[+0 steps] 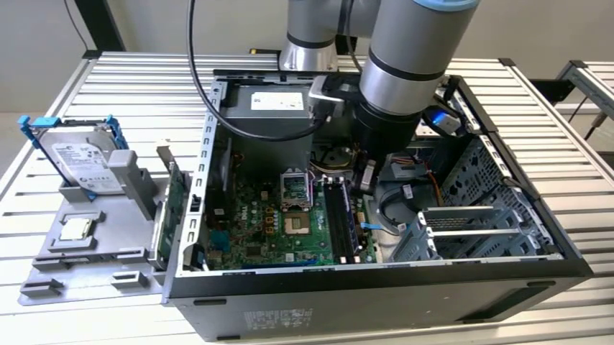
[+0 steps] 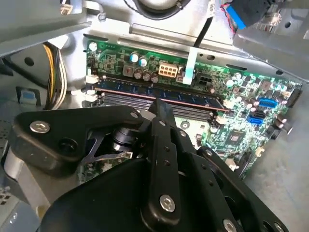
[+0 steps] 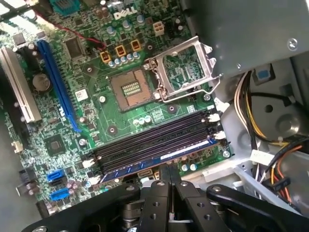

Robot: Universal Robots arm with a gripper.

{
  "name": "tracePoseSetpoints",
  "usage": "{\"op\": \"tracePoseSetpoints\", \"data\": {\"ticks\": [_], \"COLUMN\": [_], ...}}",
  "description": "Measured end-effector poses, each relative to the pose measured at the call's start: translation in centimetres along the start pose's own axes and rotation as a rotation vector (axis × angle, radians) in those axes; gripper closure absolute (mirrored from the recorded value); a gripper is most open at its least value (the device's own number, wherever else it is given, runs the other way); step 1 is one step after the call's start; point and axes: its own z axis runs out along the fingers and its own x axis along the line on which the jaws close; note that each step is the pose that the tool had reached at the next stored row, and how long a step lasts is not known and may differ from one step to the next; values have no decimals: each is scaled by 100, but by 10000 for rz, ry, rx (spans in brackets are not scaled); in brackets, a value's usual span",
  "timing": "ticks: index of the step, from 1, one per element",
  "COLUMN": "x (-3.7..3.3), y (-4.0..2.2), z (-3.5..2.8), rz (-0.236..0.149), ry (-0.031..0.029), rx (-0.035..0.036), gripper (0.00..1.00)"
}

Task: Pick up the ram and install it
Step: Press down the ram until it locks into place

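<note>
My claw (image 3: 170, 176) hangs inside the open computer case (image 1: 537, 266) on the desk (image 1: 134, 79), its two black fingers (image 2: 161, 113) pressed together with nothing between them. Just beyond the fingertips the ram (image 3: 161, 157) sits seated in the slot nearest the claw on the green motherboard (image 3: 96, 63). The empty processor socket (image 3: 130, 89) lies farther off, past the slots.

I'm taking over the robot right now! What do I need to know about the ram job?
Gripper: fingers shut together, holding nothing, tips right at the ram's top edge, inside the computer case.
Ram: standing in the memory slot nearest the gripper; the other memory slots beside it are empty.
Done: ram picked up and placed in its slot.
Left: I cannot tell if it is pushed fully home or if the white end clips have closed.
</note>
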Motion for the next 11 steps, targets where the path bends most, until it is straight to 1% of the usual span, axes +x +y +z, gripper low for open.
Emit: {"op": "tracePoseSetpoints", "data": {"ticks": [5, 11], "x": [9, 28], "y": [26, 77], "z": [3, 10], "rz": [-562, -981], "ry": [15, 22], "rx": [2, 3], "gripper": [100, 100]}}
